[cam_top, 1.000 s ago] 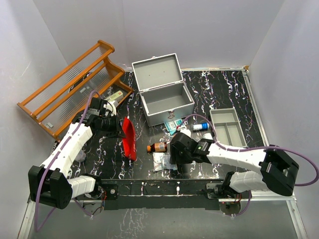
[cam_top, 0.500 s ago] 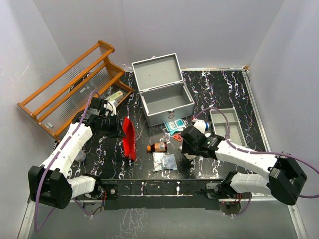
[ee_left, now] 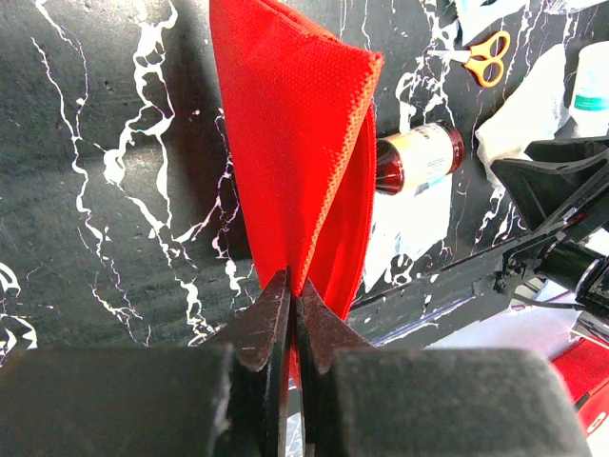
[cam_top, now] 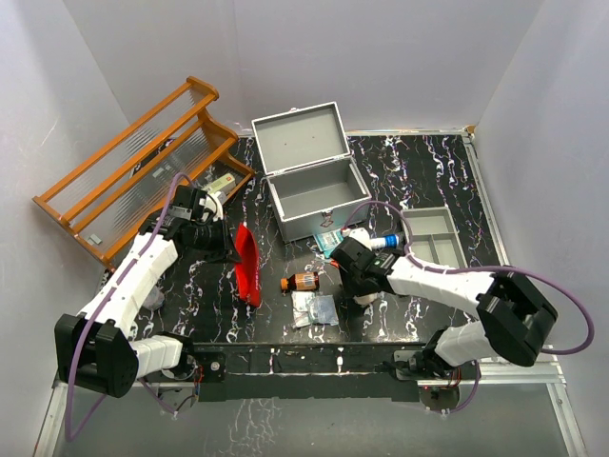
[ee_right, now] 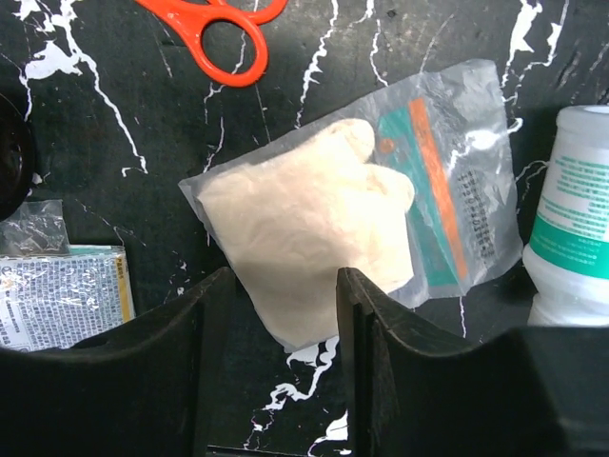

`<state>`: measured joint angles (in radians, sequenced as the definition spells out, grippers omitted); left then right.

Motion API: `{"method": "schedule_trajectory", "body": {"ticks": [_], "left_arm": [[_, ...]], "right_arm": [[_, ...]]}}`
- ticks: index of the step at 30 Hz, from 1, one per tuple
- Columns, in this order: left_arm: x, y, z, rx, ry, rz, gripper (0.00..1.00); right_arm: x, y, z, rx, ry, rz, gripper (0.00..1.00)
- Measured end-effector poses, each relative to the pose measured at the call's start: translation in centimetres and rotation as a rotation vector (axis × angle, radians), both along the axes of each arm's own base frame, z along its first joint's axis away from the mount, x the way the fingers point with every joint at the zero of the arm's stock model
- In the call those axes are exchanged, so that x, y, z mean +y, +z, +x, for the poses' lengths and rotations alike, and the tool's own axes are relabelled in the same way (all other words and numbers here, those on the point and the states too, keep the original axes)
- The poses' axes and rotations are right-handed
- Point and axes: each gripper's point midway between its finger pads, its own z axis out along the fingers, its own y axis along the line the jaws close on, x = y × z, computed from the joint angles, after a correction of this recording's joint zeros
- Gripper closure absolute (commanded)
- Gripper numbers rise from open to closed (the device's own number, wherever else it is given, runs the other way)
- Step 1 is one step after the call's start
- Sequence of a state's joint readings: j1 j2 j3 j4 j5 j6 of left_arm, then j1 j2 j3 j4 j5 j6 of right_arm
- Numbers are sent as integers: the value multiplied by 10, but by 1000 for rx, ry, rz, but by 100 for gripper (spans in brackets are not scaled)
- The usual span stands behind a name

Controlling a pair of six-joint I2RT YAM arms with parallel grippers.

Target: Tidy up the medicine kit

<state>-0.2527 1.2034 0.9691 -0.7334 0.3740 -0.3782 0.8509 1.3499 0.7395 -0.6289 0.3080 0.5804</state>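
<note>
**Mia:** Why is the red pouch standing up like that?

**Ben:** The left gripper is pinching its edge tight. I think that keeps the mouth ready for filling. That arm reaches far up the left side, with its wrist turned right.

**Mia:** And the right gripper?

**Ben:** Its arm lies low and stretches left. Its jaws are apart, one on each side of the near end of the glove bag. It looks ready to grab.

**Mia:** Where's the medicine kit?

**Ben:** At the far middle, lid up, so things can drop in.
</note>
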Motion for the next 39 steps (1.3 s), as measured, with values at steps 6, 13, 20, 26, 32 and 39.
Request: {"method": "schedule_trajectory", "body": {"ticks": [6, 13, 20, 26, 32, 39], "left_arm": [[0, 0, 0, 0, -1, 0, 100], [0, 0, 0, 0, -2, 0, 100], [-1, 0, 0, 0, -2, -1, 100], [-2, 1, 2, -6, 5, -7, 100], [-4, 3, 6, -19, 15, -16, 100], [-8, 4, 13, -40, 34, -36, 100]], "right_arm": [[5, -6, -2, 39, 40, -11, 56], [6, -17, -6, 77, 44, -29, 71], [10, -10, -4, 63, 19, 12, 87], [30, 19, 1, -3, -19, 177, 93], [50, 54, 2, -70, -58, 395, 95], [91, 99, 4, -83, -45, 674, 95]]}}
